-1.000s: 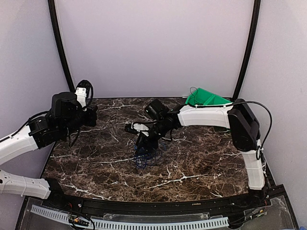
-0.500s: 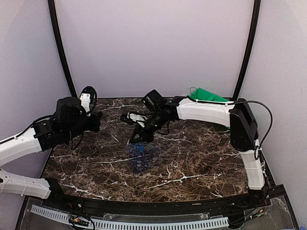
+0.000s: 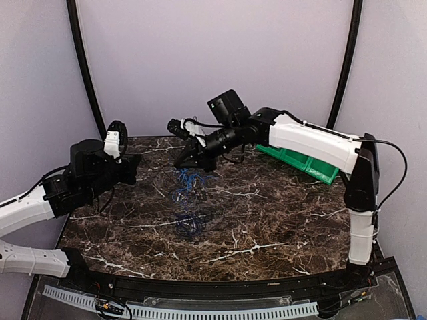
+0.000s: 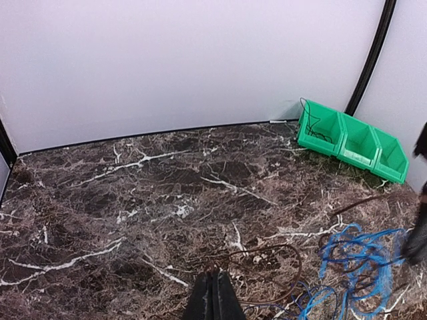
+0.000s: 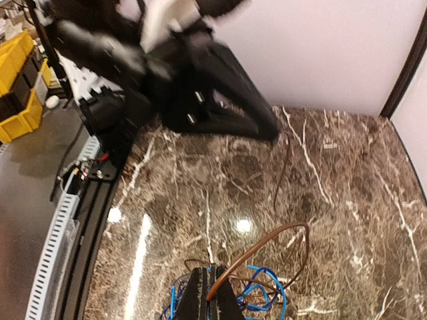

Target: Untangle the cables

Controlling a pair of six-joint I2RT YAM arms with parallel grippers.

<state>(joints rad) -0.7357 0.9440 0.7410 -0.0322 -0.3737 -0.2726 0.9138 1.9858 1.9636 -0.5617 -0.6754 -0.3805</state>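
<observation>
The cables are thin blue and dark brown wires. Part of the clump point(image 3: 191, 223) lies on the marble table point(image 3: 280, 220), and blue strands point(image 3: 183, 179) rise from it to my right gripper point(image 3: 185, 161), which hangs above the table. In the right wrist view that gripper point(image 5: 213, 283) is shut on a brown strand point(image 5: 267, 250), with blue loops point(image 5: 267, 293) under it. My left gripper point(image 3: 135, 167) is at the left. In its wrist view it point(image 4: 213, 279) is shut on the end of a brown wire point(image 4: 293, 263) that loops right to the blue tangle point(image 4: 360, 257).
A green bin with three compartments point(image 3: 303, 162) stands at the back right by the wall point(image 4: 350, 140), a thin dark wire in its left compartment. Black frame posts point(image 3: 83, 60) run up both back corners. A rail point(image 3: 200, 310) lines the near edge.
My right gripper has shut and risen toward the back left, pulling blue strands up out of the clump. The green bin is still partly covered. The left arm has shifted slightly.
</observation>
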